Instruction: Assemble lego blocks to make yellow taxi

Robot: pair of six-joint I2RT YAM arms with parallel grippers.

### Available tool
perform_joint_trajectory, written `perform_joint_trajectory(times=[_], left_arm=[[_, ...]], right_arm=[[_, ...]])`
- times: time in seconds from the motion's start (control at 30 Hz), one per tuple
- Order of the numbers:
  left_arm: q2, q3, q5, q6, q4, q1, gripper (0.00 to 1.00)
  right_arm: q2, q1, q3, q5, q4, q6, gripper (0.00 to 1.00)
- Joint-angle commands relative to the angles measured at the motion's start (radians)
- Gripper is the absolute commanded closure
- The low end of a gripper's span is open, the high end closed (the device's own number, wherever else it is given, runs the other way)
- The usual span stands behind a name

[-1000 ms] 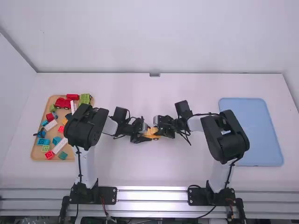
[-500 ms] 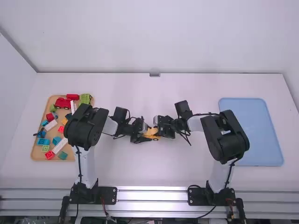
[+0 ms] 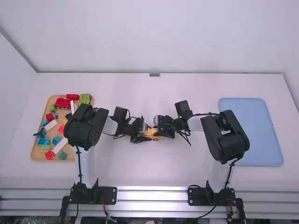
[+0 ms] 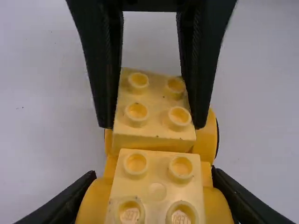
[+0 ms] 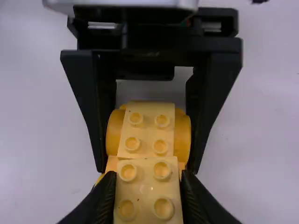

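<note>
i judge the step is to join the yellow block (image 5: 146, 189) onto the taxi base (image 4: 96, 201) near the middle of the table (image 3: 154, 172), the left gripper (image 4: 154, 172) closed around base, the right gripper (image 5: 147, 174) pinching block, so next must come straight, even pressing.

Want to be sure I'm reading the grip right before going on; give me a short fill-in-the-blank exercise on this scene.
1. The arm gripping the yellow car base by its sides is the ____ one.
2. The right gripper is shut on a yellow brick that shows ____ studs on top.
3. The tray at the right side of the high view is coloured ____.

Missing words: left; four; blue.
</note>
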Motion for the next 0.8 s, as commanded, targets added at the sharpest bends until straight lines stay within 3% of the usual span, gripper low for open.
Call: perform_joint_trajectory(times=[0.0, 0.3, 0.77], left_arm=[[0.019, 0.011, -0.032, -0.003, -0.008, -0.004, 0.45], [0.019, 0.012, -0.035, -0.023, 0.016, -0.004, 0.5], [0.019, 0.011, -0.034, -0.038, 0.028, -0.004, 0.5]], right_arm=[[0.012, 0.008, 0.01, 0.008, -0.006, 0.043, 0.78], [0.012, 0.008, 0.087, 0.007, -0.159, 0.035, 0.8], [0.013, 0.008, 0.084, 0.012, -0.163, 0.029, 0.79]])
